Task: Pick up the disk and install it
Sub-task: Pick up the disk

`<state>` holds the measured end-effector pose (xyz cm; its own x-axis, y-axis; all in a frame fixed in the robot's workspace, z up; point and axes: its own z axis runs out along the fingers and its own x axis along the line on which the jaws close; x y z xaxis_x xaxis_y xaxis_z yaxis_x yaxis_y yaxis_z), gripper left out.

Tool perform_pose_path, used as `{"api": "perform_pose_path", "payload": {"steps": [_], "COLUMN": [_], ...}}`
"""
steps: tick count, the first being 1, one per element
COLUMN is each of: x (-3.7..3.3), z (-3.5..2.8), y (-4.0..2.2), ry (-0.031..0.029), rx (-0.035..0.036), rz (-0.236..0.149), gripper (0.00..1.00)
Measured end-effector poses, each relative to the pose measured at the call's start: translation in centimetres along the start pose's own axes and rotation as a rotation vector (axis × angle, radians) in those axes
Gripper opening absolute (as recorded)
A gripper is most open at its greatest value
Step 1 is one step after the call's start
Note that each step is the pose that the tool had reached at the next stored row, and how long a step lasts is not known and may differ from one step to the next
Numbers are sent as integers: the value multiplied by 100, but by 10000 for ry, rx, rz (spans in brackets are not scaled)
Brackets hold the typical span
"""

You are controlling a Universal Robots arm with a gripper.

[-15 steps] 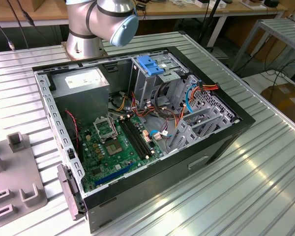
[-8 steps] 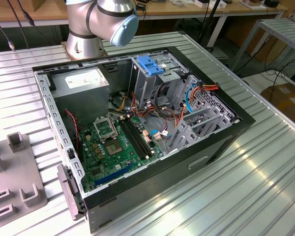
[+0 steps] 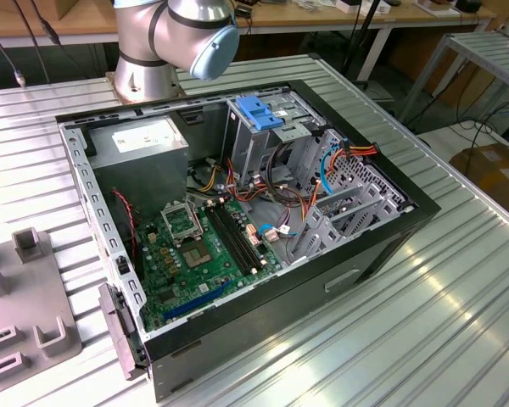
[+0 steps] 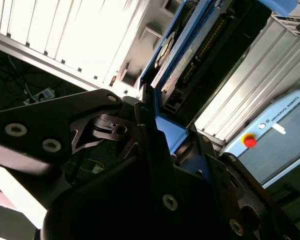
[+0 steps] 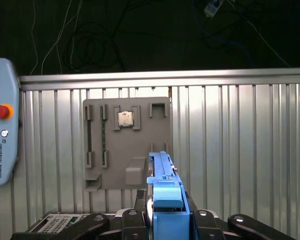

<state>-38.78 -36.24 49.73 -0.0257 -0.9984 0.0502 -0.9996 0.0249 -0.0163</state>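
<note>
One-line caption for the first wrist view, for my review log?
Gripper grips the disk edge-on, with a grey fixture plate and slatted table behind.

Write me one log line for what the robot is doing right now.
gripper: shut on the disk | disk: held, not yet installed | facing: grey fixture plate on ribbed table
</note>
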Motion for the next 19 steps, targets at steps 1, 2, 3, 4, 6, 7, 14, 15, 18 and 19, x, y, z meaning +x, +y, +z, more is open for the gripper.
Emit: {"api": "perform_pose_path", "payload": {"steps": [1, 2, 3, 4, 6, 7, 14, 15, 18, 19], "x": [0, 0, -1, -1, -1, -1, -2, -2, -3, -4], "z": [0, 0, 0, 0, 0, 0, 1, 1, 2, 2], "y": [-5, -10, -14, -19, -33, -43, -87, -94, -120, -131], "ry": [0, 0, 0, 0, 0, 0, 1, 0, 0, 0], "rx": [-1, -1, -1, -1, -1, -1, -1, -1, 0, -1], "rz": [-1, 0, 0, 0, -1, -1, 0, 0, 0, 0], "gripper": [37, 37, 37, 37, 37, 37, 37, 37, 37, 37]}}
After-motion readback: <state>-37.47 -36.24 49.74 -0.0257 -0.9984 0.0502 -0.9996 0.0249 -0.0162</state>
